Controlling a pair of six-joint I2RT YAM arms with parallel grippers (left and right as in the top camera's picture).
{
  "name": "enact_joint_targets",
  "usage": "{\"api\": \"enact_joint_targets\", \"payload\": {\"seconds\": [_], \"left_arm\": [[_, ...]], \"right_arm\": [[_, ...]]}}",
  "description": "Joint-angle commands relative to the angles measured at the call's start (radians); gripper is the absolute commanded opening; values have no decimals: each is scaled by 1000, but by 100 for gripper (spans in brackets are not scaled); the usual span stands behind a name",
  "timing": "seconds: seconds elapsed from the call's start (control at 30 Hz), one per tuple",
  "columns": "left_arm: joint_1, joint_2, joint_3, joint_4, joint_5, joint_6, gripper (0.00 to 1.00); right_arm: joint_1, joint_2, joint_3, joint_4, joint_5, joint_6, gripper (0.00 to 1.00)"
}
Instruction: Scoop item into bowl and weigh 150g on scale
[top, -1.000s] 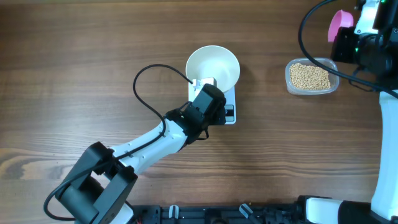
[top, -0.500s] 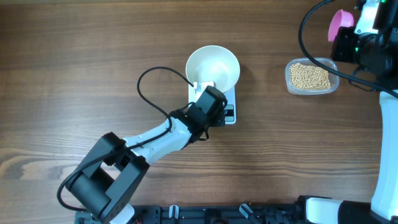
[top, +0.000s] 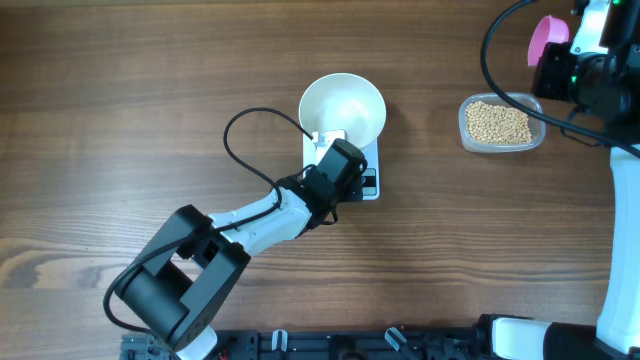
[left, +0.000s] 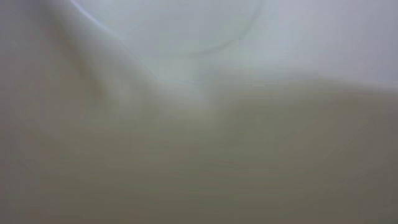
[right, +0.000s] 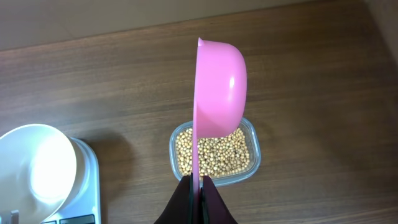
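Judging from the overhead view, setup is done but no transfer has begun. The round, deep white bowl (top: 342, 100) stands empty on the small white square kitchen scale (top: 372, 168). All the small tan beans (top: 498, 122) lie in the clear rounded-rectangular plastic tub (top: 464, 125), well apart to the right on the wooden counter (top: 120, 100). Scooping, pouring and weighing are left.

The left end effector (top: 338, 160) sits clenched over the scale's front edge, grasping nothing visible. The overhead and right wrist views show the right end effector (right: 200, 185) clenched on the handle of the pink plastic scoop (right: 219, 87), which is turned on edge above the tub. The left wrist view is an unreadable blur.
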Motion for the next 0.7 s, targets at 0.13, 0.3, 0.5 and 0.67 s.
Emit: {"api": "enact_joint_targets", "payload": {"seconds": [0.13, 0.3, 0.5, 0.67], "left_arm": [[0, 23, 1, -28, 19, 5, 4], [0, 23, 1, -57, 29, 5, 4], [0, 23, 1, -71, 32, 5, 4], [0, 23, 0, -72, 31, 5, 4]], "right_arm": [[3, 4, -1, 4, -9, 15, 4], [3, 4, -1, 4, -9, 15, 4], [3, 4, -1, 1, -9, 16, 4], [3, 4, -1, 0, -9, 16, 4]]}}
